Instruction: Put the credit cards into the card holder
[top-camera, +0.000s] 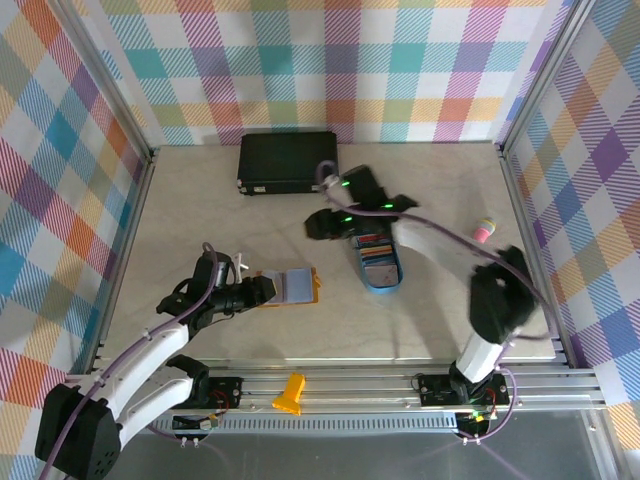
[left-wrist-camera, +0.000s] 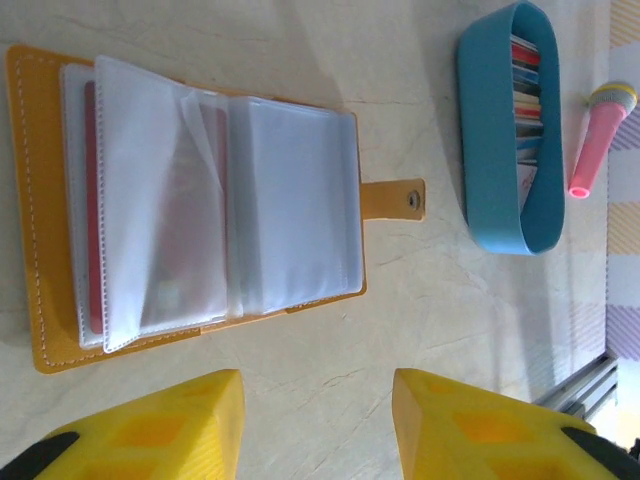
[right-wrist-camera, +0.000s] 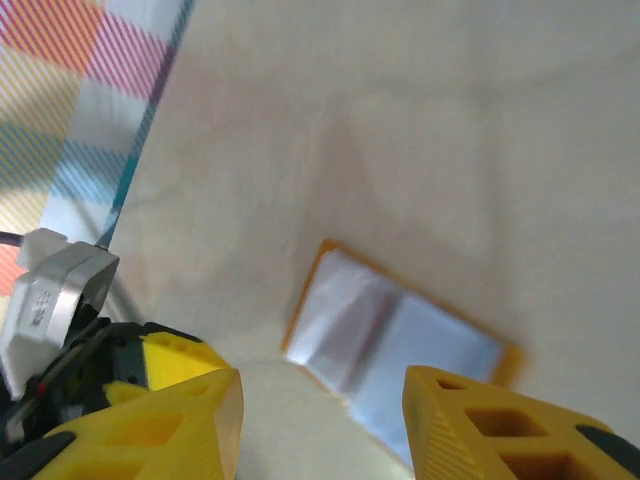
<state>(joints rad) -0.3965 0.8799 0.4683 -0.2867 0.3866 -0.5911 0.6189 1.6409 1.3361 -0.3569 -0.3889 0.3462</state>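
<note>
Noting both pincers spread, empty: left pincer (left-wrist-camera: 315, 400) just left of the open holder (left-wrist-camera: 45, 200); right pincer (right-wrist-camera: 320, 400) near the tray (left-wrist-camera: 490, 150), which holds the cards (left-wrist-camera: 527, 90), right of the holder. Risk, I judge: floppy sleeves (left-wrist-camera: 290, 200) buckle and the unpinned holder slides.

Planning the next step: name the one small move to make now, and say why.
Probably bring the right gripper over the blue tray and lower onto the credit cards. Its jaws are apart and empty, the cards stand in the tray, and the card holder lies open before the open left gripper.
</note>
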